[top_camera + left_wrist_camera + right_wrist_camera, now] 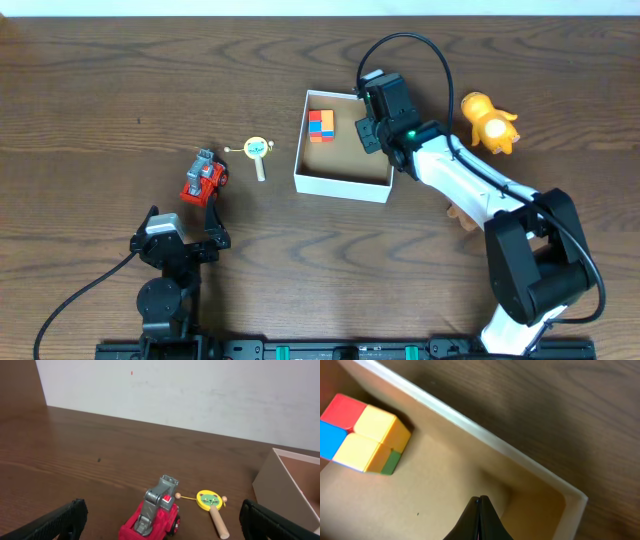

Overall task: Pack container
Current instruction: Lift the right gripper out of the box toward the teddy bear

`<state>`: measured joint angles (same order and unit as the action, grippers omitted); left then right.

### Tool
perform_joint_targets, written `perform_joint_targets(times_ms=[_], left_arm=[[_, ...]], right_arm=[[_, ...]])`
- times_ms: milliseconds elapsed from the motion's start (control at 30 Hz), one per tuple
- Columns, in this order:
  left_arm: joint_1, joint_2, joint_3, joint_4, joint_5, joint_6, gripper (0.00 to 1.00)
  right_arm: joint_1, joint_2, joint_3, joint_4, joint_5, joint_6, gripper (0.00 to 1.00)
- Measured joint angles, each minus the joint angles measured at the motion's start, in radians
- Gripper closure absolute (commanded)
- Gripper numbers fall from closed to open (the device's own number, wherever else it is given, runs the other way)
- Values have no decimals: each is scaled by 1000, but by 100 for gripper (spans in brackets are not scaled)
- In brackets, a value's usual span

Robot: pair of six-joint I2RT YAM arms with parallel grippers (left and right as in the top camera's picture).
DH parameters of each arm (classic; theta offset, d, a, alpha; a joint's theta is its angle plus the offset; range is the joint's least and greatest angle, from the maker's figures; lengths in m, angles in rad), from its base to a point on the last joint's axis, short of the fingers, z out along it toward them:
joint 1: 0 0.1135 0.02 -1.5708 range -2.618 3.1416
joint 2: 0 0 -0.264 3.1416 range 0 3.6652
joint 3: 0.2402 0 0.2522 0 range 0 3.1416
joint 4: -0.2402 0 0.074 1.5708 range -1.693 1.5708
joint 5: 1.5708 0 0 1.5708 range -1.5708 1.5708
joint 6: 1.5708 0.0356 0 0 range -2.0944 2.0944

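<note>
Only overhead shows the orange toy; left jaws gape, right jaws closed.

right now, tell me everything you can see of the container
The container is a small square open-topped box with low white walls and a tan cardboard floor, sitting flat on the brown wooden table. A multicoloured cube rests inside near one wall; the visible floor is otherwise bare. The right gripper, fingers shut, hangs over the inside by a corner; whether it touches is unclear.

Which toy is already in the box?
The multicoloured cube: it alone sits inside the box; the truck, rattle and orange figure lie outside.
</note>
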<state>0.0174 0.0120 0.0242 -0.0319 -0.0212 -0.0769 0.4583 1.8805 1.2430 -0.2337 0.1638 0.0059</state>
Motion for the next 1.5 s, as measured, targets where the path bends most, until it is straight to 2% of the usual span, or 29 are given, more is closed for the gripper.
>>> perform_joint_targets(times_ms=[900, 933, 1000, 1267, 1500], left_arm=[[0, 0, 0, 0, 0, 0, 2], [0, 0, 0, 0, 0, 0, 2], [0, 0, 0, 0, 0, 0, 2], [0, 0, 0, 0, 0, 0, 2], [0, 0, 0, 0, 0, 0, 2]], right_arm=[[-60, 33, 0, 187, 7, -26, 98], [-60, 33, 0, 188, 7, -26, 95], [-59, 33, 0, 192, 6, -32, 78], [5, 25, 0, 203, 2, -39, 42], [40, -130, 0, 148, 43, -31, 34]])
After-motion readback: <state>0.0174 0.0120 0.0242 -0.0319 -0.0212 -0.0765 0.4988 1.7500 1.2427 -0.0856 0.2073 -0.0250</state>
